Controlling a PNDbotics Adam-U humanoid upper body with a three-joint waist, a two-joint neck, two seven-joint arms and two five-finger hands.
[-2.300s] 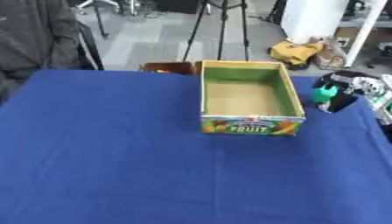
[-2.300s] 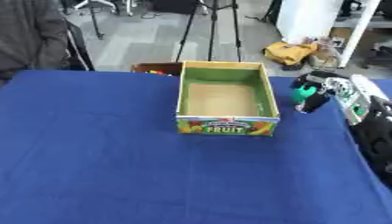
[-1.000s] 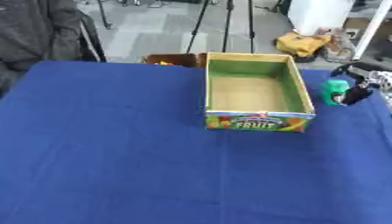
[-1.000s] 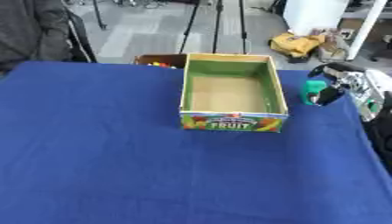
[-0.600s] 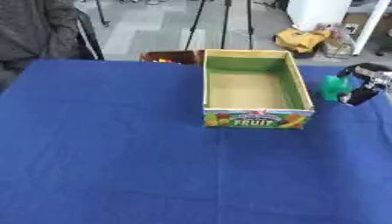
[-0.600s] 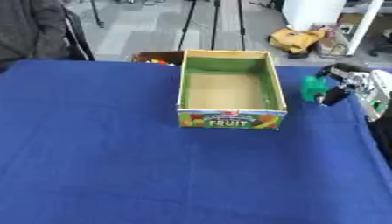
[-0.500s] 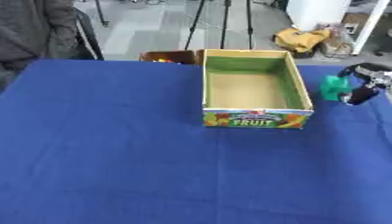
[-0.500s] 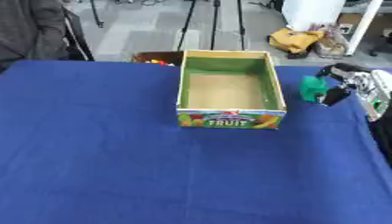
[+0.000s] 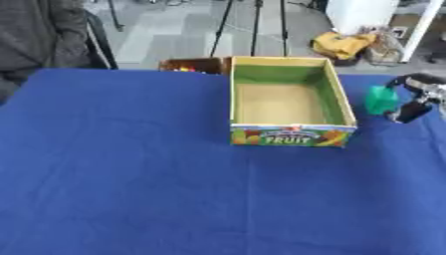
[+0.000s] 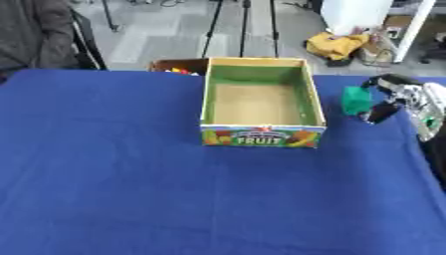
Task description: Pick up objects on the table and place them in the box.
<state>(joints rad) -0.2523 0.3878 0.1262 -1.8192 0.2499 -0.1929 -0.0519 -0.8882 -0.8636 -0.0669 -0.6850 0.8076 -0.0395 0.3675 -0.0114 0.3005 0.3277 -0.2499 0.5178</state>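
We see the right hand (image 10: 393, 98) open at a small green object (image 10: 355, 100) that rests on the blue table (image 10: 131, 174) — just to the hand's left stands the open fruit box (image 10: 261, 134), its floor bare. A smaller brown box (image 10: 178, 65) sits beyond, farther left.

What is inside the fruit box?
Nothing shows inside the fruit box: only its bare brown floor and green walls. The strip just behind its near wall is hidden. The right hand is at a green thing beside it.
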